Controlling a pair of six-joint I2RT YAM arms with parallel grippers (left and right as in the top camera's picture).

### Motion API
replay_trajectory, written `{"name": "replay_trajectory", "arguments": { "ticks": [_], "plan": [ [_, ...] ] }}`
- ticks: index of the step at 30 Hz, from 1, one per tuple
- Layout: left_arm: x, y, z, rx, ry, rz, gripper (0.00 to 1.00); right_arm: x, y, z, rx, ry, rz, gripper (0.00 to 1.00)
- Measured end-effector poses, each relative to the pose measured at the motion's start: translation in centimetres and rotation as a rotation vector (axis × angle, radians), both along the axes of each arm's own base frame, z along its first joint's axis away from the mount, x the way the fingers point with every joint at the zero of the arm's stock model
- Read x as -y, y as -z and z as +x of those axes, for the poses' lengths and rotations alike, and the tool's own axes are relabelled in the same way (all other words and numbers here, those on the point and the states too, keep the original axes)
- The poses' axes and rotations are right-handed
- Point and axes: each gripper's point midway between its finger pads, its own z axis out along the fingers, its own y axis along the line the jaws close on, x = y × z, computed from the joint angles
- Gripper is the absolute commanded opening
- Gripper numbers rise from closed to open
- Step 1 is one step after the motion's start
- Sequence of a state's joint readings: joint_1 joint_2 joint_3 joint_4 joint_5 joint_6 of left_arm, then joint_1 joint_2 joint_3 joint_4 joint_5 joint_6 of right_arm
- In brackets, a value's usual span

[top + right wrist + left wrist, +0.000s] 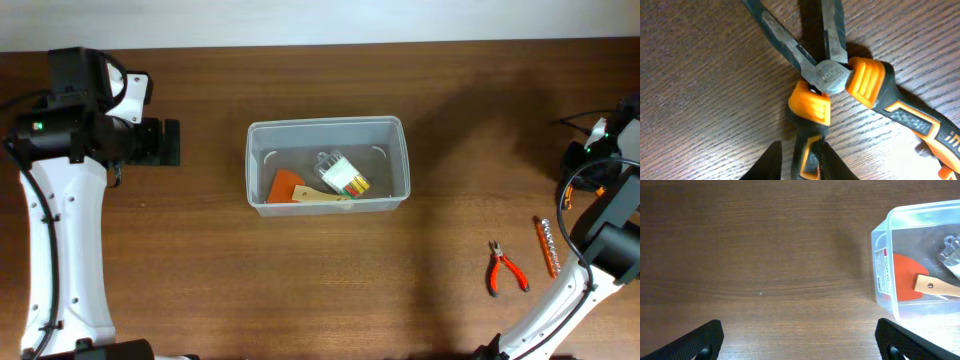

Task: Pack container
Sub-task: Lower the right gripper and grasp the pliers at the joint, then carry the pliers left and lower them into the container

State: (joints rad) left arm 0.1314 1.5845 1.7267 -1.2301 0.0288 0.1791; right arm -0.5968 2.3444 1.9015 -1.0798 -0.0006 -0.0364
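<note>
The container (881,240) stood on the table (740,255) ahead of the left gripper (799,342) and to its right. A scraper (920,280) lay inside, on the container's floor. One handle of the pliers (827,75) lay between the fingers of the right gripper (802,152). The pivot lay just ahead, and the other handle ran off to the right.

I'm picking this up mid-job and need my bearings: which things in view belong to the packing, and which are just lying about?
In the job: container, with scraper and packet already inside; pliers, one handle between the right gripper fingers.

Lying about: red pliers and orange rod, loose on the table, untouched; possibly next to pack.
</note>
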Motion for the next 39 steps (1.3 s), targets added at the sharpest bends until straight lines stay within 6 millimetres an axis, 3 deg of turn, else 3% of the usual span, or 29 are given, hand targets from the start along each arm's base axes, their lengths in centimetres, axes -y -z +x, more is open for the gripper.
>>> {"name": "replay_trajectory", "arguments": {
  "ticks": [10,16,19,28,31,33,36,39],
  "plan": [
    [0.0,0.0,0.0,0.000,0.000,0.000,0.99,-0.4,-0.2,-0.6,-0.024,0.011,0.018,0.04],
    [0.0,0.0,0.0,0.000,0.000,0.000,0.99,-0.1,-1.7,0.0,-0.022,0.010,0.017,0.04],
    [0.0,0.0,0.0,0.000,0.000,0.000,0.99,0.3,-3.2,0.5,-0.007,0.010,0.007,0.04],
    [0.0,0.0,0.0,0.000,0.000,0.000,0.99,1.0,-10.3,2.8,0.088,-0.005,-0.056,0.04],
    [0.0,0.0,0.0,0.000,0.000,0.000,0.99,-0.1,-12.6,3.8,0.116,-0.047,-0.073,0.04],
    [0.0,0.0,0.0,0.000,0.000,0.000,0.99,-2.0,-14.3,4.8,0.137,-0.108,-0.078,0.04],
    [0.0,0.0,0.0,0.000,0.000,0.000,0.99,-5.3,-16.5,6.4,0.179,-0.211,-0.076,0.04],
    [0.0,0.0,0.0,0.000,0.000,0.000,0.99,-10.3,-18.7,7.8,0.216,-0.354,-0.057,0.04]
  ]
}}
